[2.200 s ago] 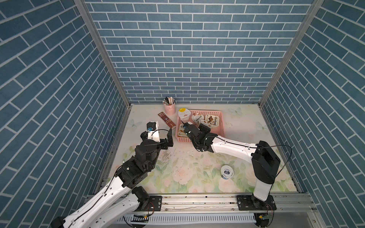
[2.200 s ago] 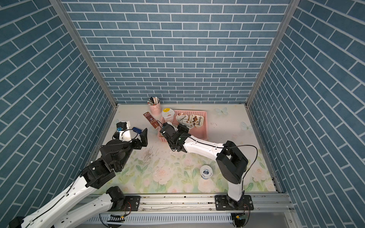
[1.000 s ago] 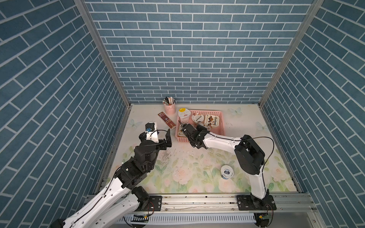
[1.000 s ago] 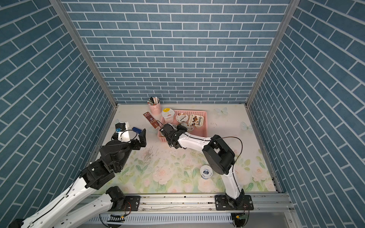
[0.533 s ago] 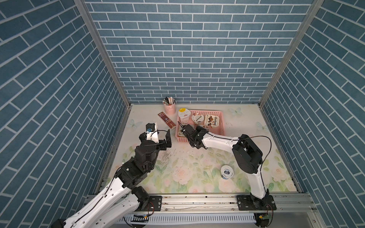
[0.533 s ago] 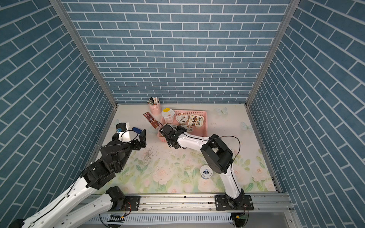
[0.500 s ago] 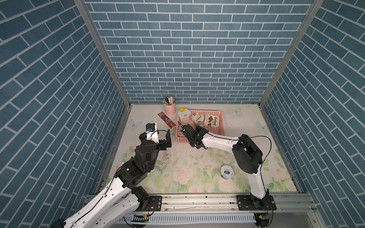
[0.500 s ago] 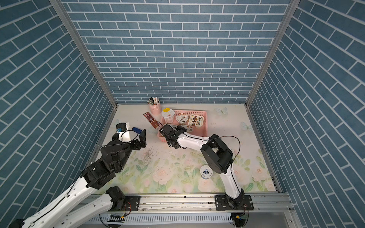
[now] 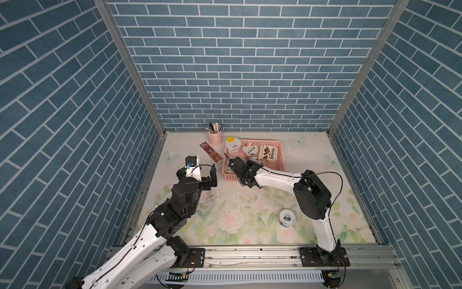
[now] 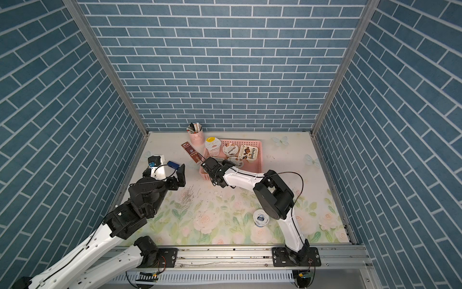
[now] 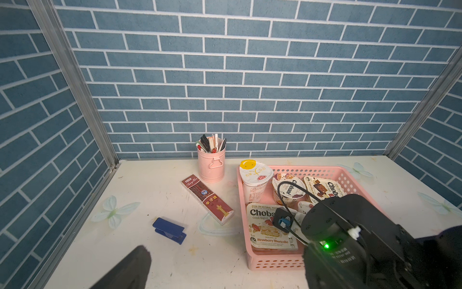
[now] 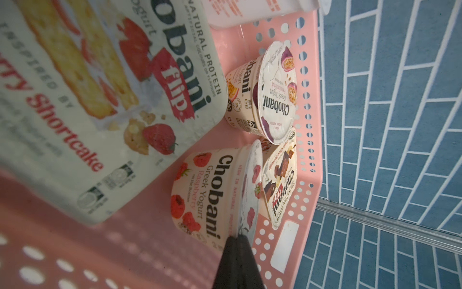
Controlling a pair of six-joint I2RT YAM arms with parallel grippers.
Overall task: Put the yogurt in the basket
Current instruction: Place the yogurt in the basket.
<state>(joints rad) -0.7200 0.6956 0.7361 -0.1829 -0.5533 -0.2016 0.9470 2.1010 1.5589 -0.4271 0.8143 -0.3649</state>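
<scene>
Five cups [image 9: 268,153] fill the basket [image 11: 275,261] by your clenched, empty right gripper [image 12: 237,244]; last cup [image 9: 287,218] stands well in front; left gripper [image 9: 197,174] released.

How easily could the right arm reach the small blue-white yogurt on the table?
Probably yes: the small yogurt stands in the open near that arm's base, nothing around it. The right gripper, shut at the basket, must swing back first.

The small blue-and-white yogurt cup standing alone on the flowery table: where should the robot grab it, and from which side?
Probably by its round side wall just under the lid rim, coming straight down with open jaws either side. The small blue-and-white cup stands upright, lid up, with bare table around it, and the flat foil lid offers nothing to pinch.
</scene>
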